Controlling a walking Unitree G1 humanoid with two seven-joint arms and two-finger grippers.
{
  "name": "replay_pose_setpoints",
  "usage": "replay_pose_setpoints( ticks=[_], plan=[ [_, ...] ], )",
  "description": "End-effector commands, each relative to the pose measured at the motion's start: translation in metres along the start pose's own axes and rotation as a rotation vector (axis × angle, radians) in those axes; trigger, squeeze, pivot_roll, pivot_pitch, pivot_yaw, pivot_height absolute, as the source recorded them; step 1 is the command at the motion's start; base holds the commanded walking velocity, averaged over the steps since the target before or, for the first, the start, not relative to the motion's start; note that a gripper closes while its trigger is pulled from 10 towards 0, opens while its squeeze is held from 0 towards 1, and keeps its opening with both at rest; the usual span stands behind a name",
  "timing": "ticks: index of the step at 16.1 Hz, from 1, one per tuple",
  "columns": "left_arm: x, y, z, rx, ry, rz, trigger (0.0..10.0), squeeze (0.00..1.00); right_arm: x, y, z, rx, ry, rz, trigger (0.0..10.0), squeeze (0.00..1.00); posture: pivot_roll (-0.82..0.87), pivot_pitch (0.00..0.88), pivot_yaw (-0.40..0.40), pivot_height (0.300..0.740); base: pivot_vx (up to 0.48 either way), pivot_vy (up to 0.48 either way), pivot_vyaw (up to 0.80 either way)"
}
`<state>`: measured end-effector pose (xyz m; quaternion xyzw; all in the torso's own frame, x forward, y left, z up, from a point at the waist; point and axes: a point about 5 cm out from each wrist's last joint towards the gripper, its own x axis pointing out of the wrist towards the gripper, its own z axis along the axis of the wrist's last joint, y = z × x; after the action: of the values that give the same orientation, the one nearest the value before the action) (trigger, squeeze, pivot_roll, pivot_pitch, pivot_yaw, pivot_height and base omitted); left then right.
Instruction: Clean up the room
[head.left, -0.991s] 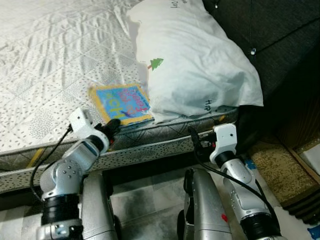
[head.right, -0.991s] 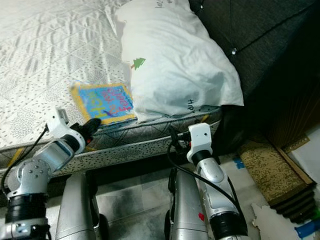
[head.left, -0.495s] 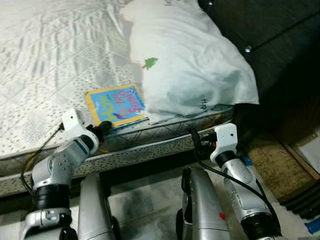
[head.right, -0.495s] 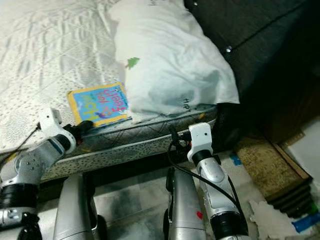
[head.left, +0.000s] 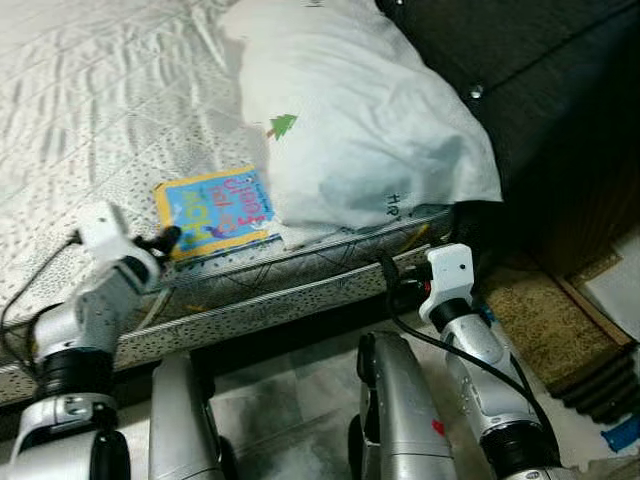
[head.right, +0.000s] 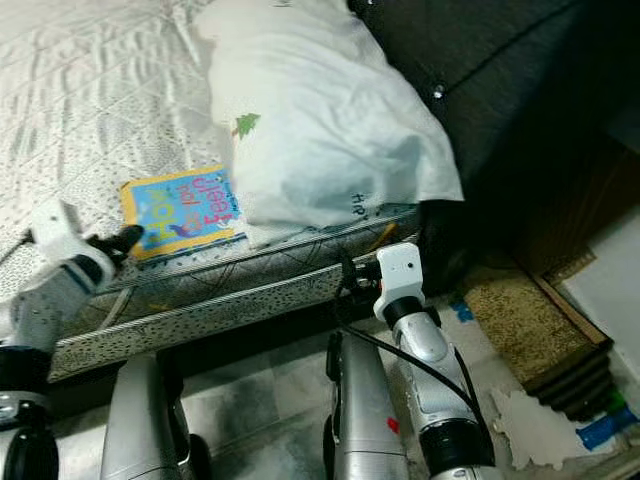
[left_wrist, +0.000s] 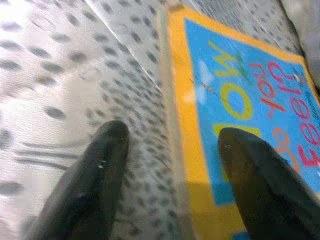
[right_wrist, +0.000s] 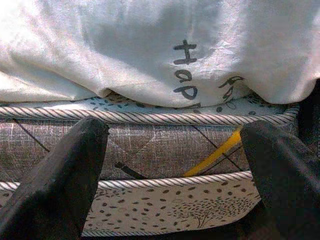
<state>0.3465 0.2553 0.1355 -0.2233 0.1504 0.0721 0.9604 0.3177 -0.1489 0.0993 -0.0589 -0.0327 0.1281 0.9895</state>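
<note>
left pincer (head.left: 168, 237) withdrawn leftward (open), off book (head.left: 214, 211)

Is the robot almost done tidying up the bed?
Not yet, it looks like an early step. The picture book lies flat on the mattress beside the pillow. The left gripper is open astride the book's edge, not gripping. The right gripper hangs open facing the mattress side.

Book (head.left: 215, 211) lies on mattress (head.left: 90, 130), pillow (head.left: 350, 130) just right

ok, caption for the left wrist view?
Left tool open, fingers straddling the yellow-bordered edge of the blue book on the dotted mattress.
</note>
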Motion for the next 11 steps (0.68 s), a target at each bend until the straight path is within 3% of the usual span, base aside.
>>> replay_pose_setpoints(
  ticks=[1,6,7,8,9,11],
  plan=[
    [0.000,0.006,0.000,0.018,0.003,0.028,10.0,1.00,-0.001,0.000,-0.004,-0.002,0.013,-0.001,10.0,0.00,-0.05,0.183,-0.055,0.480,0.000,0.000,0.00],
    [-0.008,-0.001,0.001,0.186,-0.091,0.066,10.0,1.00,-0.001,0.000,-0.004,-0.001,0.012,-0.002,10.0,0.00,-0.04,0.180,-0.051,0.480,0.000,0.000,0.00],
    [-0.019,-0.009,-0.011,0.207,-0.117,0.071,10.0,1.00,-0.001,0.000,-0.005,0.001,0.014,-0.003,10.0,0.00,-0.04,0.182,-0.048,0.480,0.000,0.000,0.00],
    [-0.031,-0.014,-0.023,0.162,-0.136,0.065,10.0,1.00,-0.001,0.000,-0.006,0.001,0.016,-0.004,10.0,0.00,-0.04,0.182,-0.045,0.480,0.000,0.000,0.00],
    [-0.033,-0.015,-0.024,0.155,-0.140,0.066,10.0,1.00,-0.001,0.000,-0.006,0.001,0.016,-0.004,10.0,0.00,-0.04,0.182,-0.045,0.480,0.000,0.000,0.00],
    [-0.050,-0.016,-0.039,0.173,-0.163,0.084,10.0,1.00,-0.002,0.000,-0.007,0.003,0.019,-0.006,10.0,0.00,-0.03,0.181,-0.043,0.480,0.000,0.000,0.00]
  ],
)
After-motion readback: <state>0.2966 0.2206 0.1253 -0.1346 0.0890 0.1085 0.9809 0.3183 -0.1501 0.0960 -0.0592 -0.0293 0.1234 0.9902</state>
